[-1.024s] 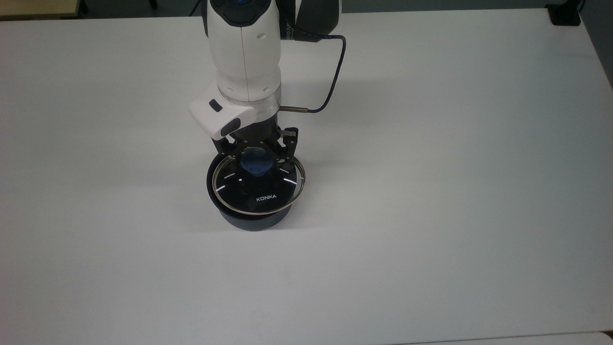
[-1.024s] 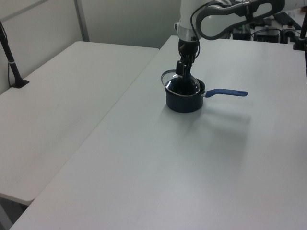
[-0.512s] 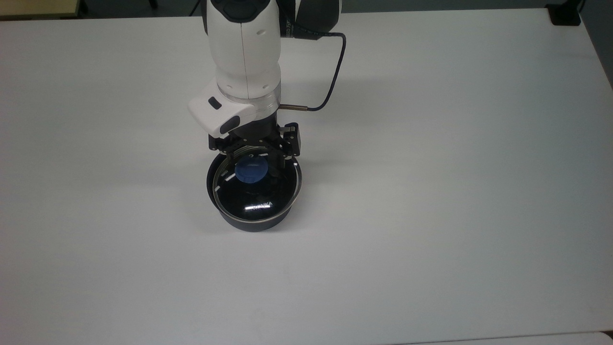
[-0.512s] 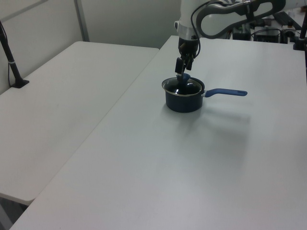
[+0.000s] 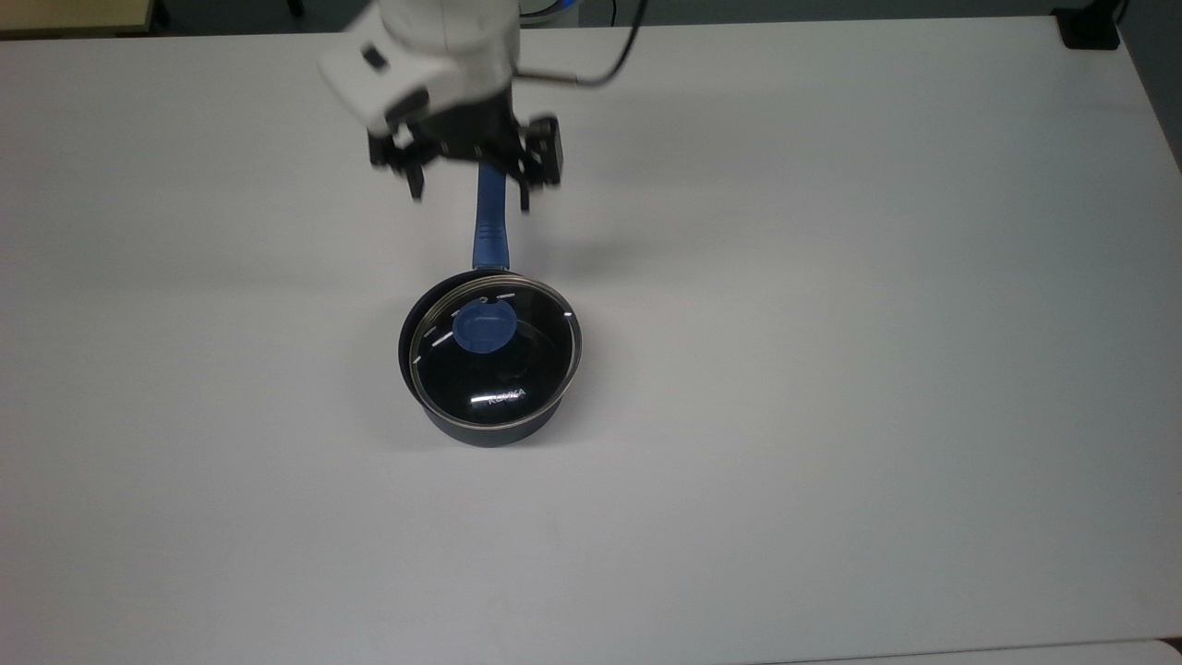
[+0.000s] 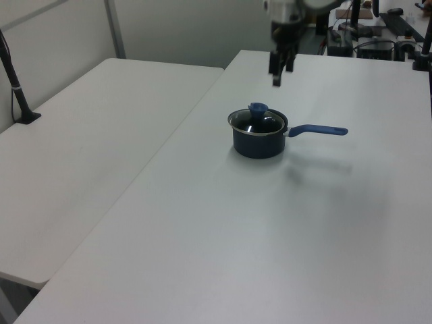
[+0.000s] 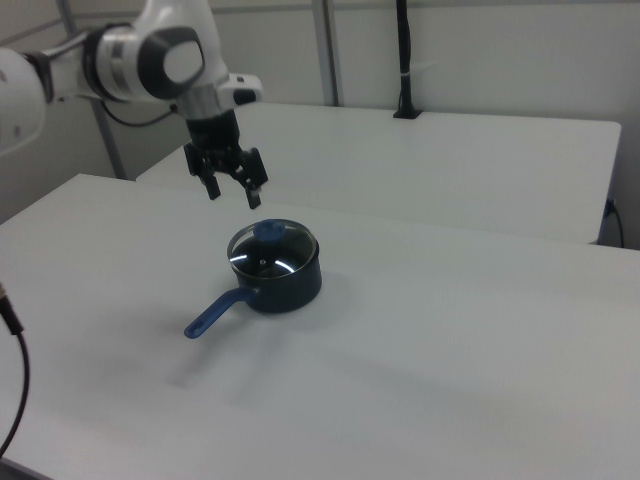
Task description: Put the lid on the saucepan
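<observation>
The glass lid [image 5: 519,368] with its blue knob [image 5: 484,330] rests flat on the black saucepan [image 5: 487,434]; the metal rim sits off-centre, leaving part of the pan's rim showing beside it. The pan's blue handle [image 5: 490,226] points toward the top view's upper edge. My gripper [image 5: 471,199] hangs open and empty in the air over the handle, well above the pan and apart from the knob. In the left view the lid [image 6: 257,122] sits on the saucepan [image 6: 256,144], with the gripper [image 6: 277,80] raised behind it. In the right view the gripper [image 7: 233,198] hovers up and left of the lid [image 7: 272,252].
The saucepan stands near the middle of a wide white table [image 5: 831,369]. A second white table [image 6: 101,135] adjoins it at the left view's left, with a black post [image 6: 17,88] at its far edge. The arm's cable [image 5: 605,69] loops near the top view's upper edge.
The gripper opened and let go of the knob, leaving the lid settled on the pan. It then rose and drew back over the handle, uncovering it in the top view.
</observation>
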Robot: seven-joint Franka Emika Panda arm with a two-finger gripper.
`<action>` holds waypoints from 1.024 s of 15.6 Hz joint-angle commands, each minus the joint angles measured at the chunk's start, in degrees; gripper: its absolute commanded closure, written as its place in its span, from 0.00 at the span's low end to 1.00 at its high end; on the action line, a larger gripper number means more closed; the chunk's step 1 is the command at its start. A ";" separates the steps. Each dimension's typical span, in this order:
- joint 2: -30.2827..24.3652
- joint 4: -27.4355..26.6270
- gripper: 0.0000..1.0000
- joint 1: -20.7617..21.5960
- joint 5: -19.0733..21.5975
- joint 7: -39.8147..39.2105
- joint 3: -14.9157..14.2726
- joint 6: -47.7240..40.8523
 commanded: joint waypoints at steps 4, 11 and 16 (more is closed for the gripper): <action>-14.91 -8.80 0.00 0.05 -0.51 -0.71 -1.88 -8.83; -16.59 -9.69 0.00 -0.29 -0.95 -9.15 -3.38 -5.94; -16.50 -9.51 0.00 -0.30 -0.69 -8.54 -3.64 -5.85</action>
